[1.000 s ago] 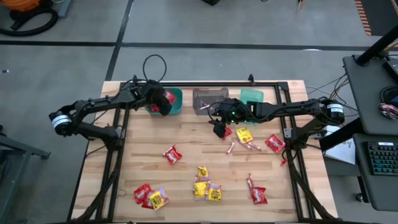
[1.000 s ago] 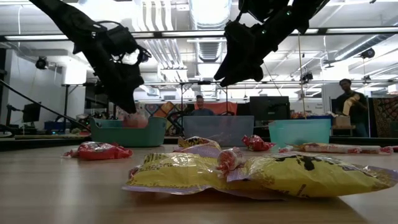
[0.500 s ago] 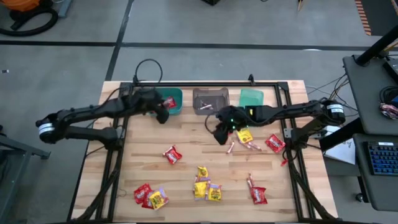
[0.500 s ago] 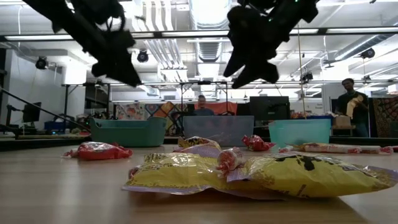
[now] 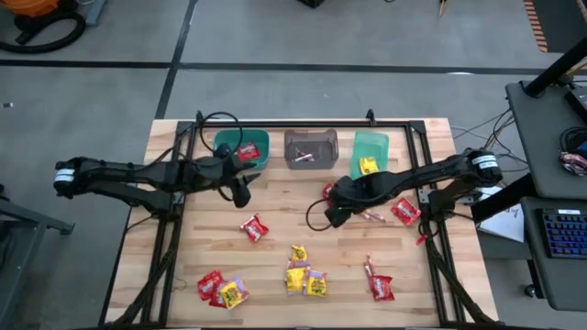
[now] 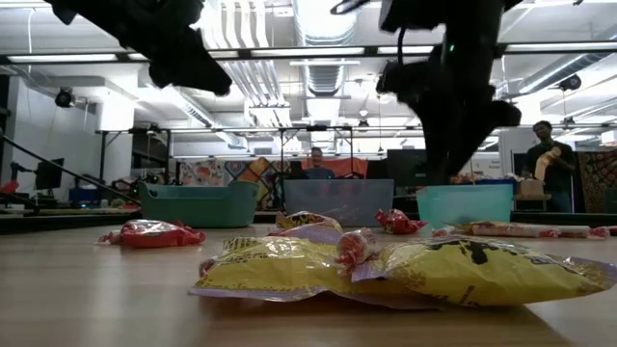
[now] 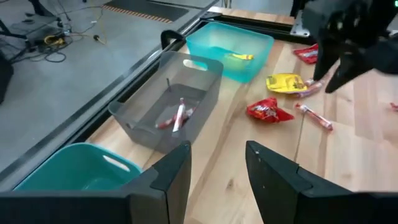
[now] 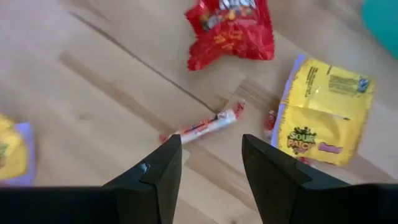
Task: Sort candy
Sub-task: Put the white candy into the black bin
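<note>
From my remote station, the one legible label is "SOUR PATCH" in dark lettering on a yellow packet at the right of the right wrist view. The red packet at the top centre carries white print that I cannot read, perhaps a brand name. Nothing else across the views is legible to me.

Wrapped candy scattered on table
</note>
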Tool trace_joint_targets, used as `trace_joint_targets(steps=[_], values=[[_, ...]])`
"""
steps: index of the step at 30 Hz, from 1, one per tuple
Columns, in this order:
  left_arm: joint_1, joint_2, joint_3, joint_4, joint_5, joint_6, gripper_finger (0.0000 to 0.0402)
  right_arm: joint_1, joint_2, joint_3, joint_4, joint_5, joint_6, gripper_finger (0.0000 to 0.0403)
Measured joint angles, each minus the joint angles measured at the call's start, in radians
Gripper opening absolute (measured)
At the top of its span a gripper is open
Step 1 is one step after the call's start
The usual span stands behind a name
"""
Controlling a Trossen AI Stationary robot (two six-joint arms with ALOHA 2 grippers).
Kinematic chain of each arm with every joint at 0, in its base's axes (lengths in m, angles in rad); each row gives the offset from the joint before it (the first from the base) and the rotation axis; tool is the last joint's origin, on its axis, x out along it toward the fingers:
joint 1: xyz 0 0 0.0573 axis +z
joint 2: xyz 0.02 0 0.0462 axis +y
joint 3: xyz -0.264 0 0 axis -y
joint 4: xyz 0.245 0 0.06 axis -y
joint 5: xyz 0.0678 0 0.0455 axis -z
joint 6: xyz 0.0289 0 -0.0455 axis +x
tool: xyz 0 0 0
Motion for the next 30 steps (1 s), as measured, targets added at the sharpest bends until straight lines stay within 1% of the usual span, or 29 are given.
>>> trace_joint_targets(steps=[5, 11, 14, 18, 25, 30], values=[[0.000, 0.014, 0.000, -0.001, -0.009, -0.011, 0.0136, 0.002, 0.107, 0.010, 0.006, -0.002, 0.049, 0.0147], [0.000, 0.036, 0.000, -0.002, -0.011, -0.022, 0.0137, 0.031, 0.177, 0.016, 0.006, -0.009, 0.095, 0.0153], [0.000, 0.050, 0.000, -0.005, -0.011, -0.023, 0.0137, 0.048, 0.184, 0.017, 0.014, 0.015, 0.131, 0.0160], [0.000, 0.066, 0.000, -0.003, -0.011, -0.023, 0.0137, 0.059, 0.185, 0.017, 0.016, 0.017, 0.177, 0.0166], [0.000, 0.079, 0.000, -0.001, -0.014, -0.023, 0.0137, 0.059, 0.185, 0.017, 0.019, 0.028, 0.189, 0.0167], [0.000, 0.077, 0.000, -0.002, -0.014, -0.023, 0.0137, 0.056, 0.194, 0.013, 0.026, 0.053, 0.245, 0.0165]])
